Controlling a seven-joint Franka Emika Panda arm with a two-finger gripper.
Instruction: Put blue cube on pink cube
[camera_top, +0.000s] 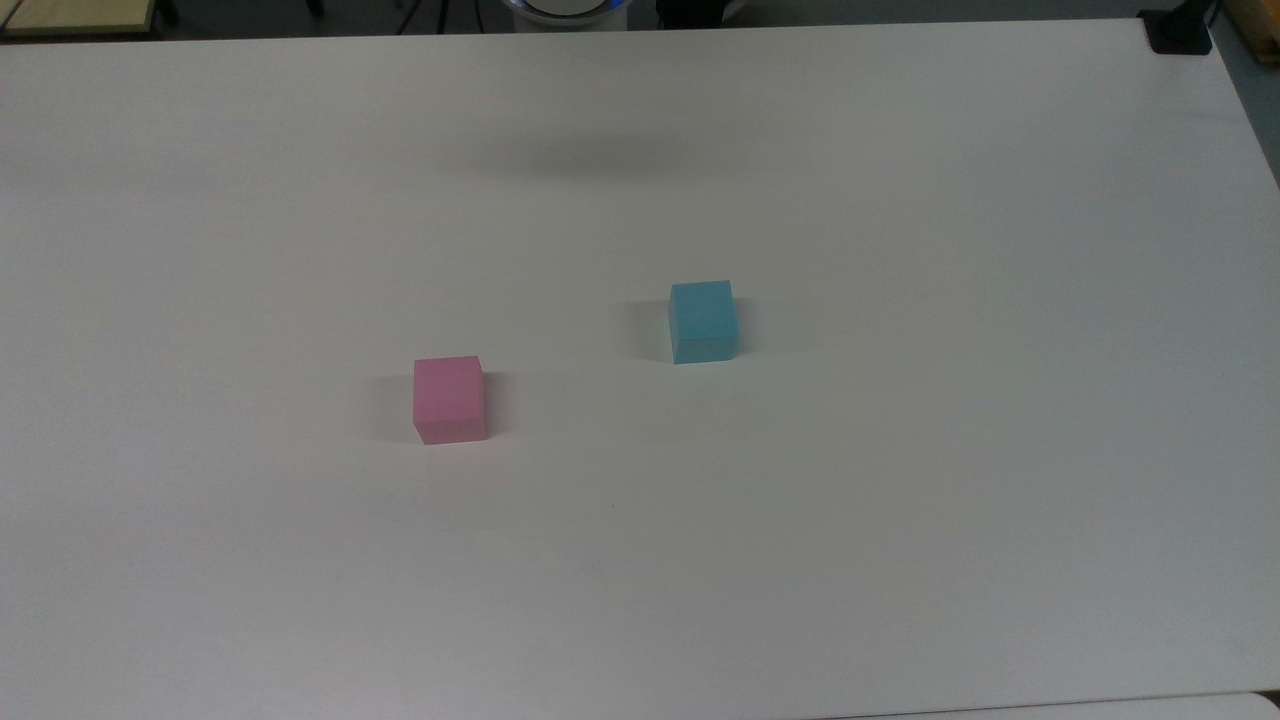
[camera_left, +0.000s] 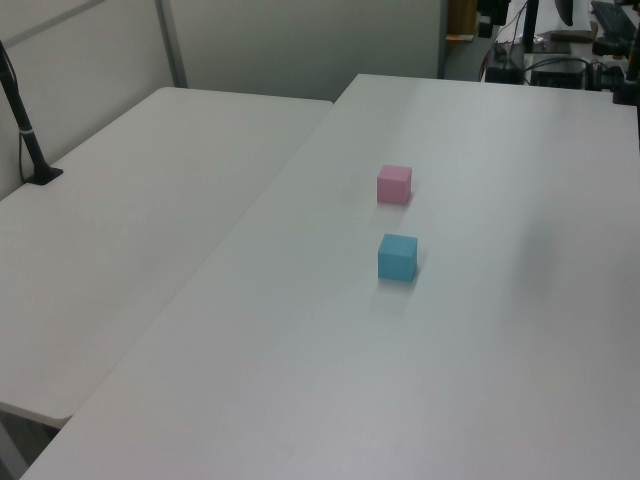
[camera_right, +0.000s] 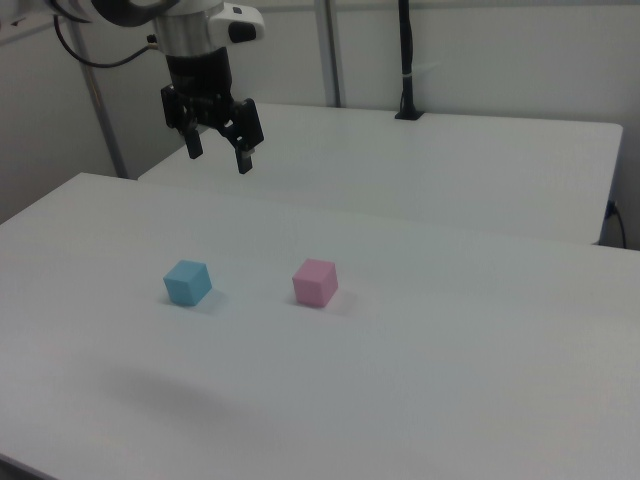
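A light blue cube rests on the white table, right of centre in the top view. The pink cube sits apart from it, lower and to the top view's left. In the left view the pink cube lies beyond the blue cube. In the right view the blue cube is left of the pink cube. My gripper hangs high above the table, up and behind the blue cube in the right view, open with nothing between its fingers.
A second white table adjoins along the left view's left side, with a black pole clamp at its edge. A black clamp sits at the top view's far right corner. Cables and equipment stand beyond the table's far end.
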